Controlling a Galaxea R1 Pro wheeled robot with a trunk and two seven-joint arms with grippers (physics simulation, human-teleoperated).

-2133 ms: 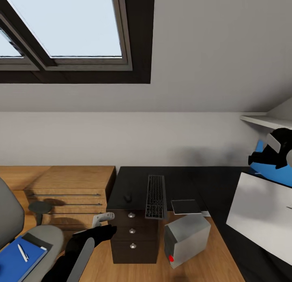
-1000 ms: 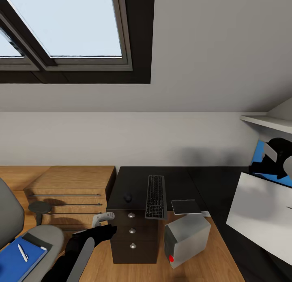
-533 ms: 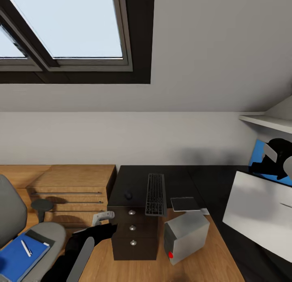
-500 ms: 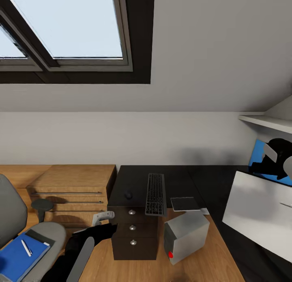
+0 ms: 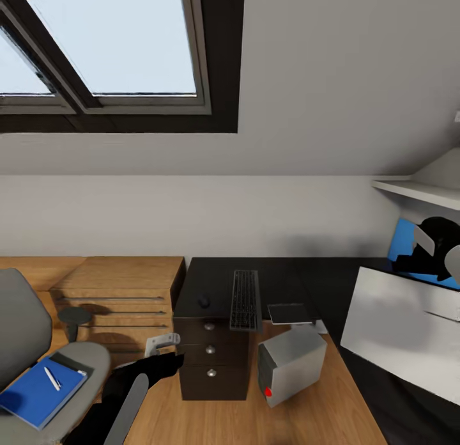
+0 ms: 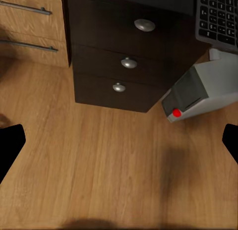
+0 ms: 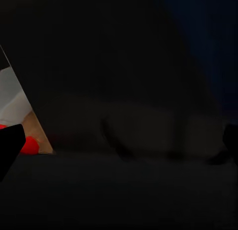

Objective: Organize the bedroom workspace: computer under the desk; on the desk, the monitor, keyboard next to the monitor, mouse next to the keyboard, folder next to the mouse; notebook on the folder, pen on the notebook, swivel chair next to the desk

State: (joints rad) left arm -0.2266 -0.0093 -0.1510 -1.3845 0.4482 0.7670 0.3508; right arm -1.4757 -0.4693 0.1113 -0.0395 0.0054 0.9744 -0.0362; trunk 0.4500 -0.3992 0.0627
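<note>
On the black desk (image 5: 281, 284) we see the keyboard (image 5: 245, 299) lying lengthwise, its near end reaching over the desk's front edge above the drawers (image 5: 209, 352). The mouse (image 5: 204, 300) sits just beside the keyboard, toward the desk's left edge. On the keyboard's other side the notebook (image 5: 289, 313) lies at the front edge, partly overhanging it. Below it the computer (image 5: 291, 366) stands tilted on the wooden floor (image 6: 99, 165), just beside the drawers, its red button low on the front. The monitor (image 5: 399, 333) appears as a pale panel at the desk's right side, seen from behind.

The swivel chair (image 5: 29, 343) stands well apart from the desk, left of the wooden drawer chest (image 5: 115, 291). The blue folder (image 5: 39, 392) lies on its seat with the pen (image 5: 52, 378) on top.

Our left gripper (image 5: 161, 344) hangs low near the drawers with its fingers (image 6: 10, 145) spread wide over bare floor. Our right gripper (image 5: 434, 250) is raised above the monitor; we cannot tell whether it is apart or together.
</note>
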